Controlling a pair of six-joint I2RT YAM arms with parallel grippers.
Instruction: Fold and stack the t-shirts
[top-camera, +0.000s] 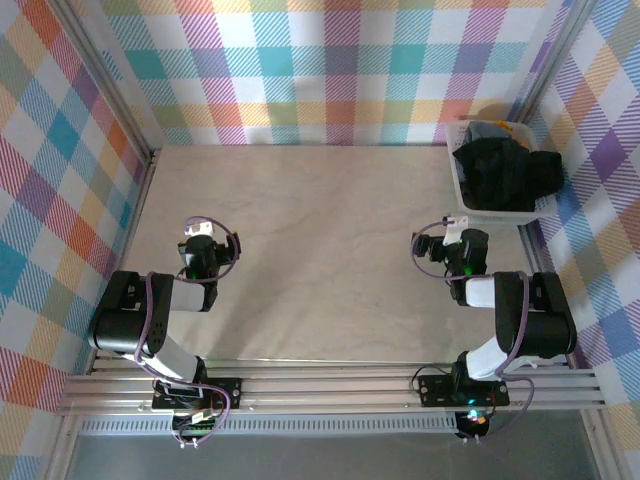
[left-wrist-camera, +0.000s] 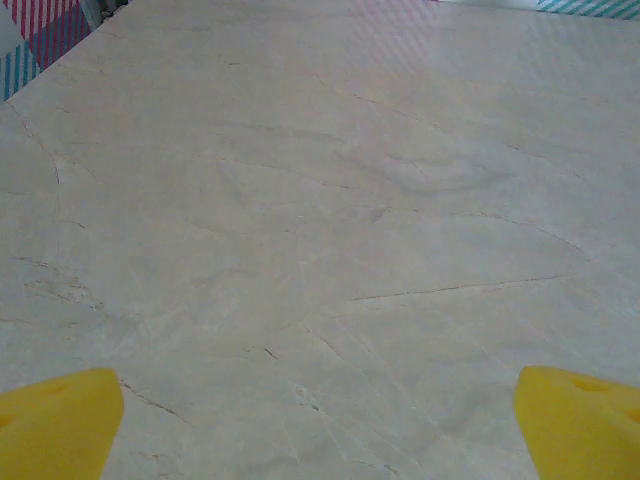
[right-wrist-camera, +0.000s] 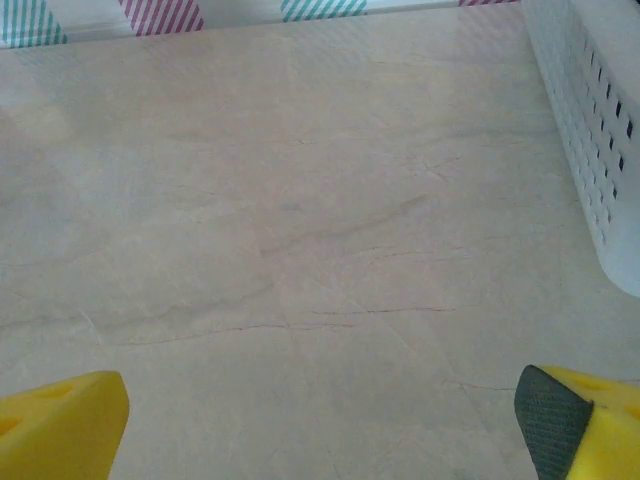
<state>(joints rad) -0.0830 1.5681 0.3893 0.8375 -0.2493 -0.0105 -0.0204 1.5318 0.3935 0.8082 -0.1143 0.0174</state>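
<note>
The t-shirts (top-camera: 500, 170) lie in the basket (top-camera: 490, 214) just beyond the released right pincer (top-camera: 453, 224); the released left pincer (top-camera: 200, 229) is well apart from it

Surface mostly open; one obstacle noted at the far right corner.

The table (top-camera: 300, 200) is recorded bare from the left edge across the middle to the far edge, and free passage is offered there. The far right corner is taken up by a white slatted basket (top-camera: 497, 213), set beside the right wall, with dark t-shirts (top-camera: 500, 170) heaped above its rim. A strip of bare surface lies between the basket's near wall and the right gripper (top-camera: 455, 228). The surface is closed in on three sides by checked walls (top-camera: 350, 60). The near edge is occupied by the left arm (top-camera: 150, 320) and the right arm (top-camera: 520, 320).
</note>
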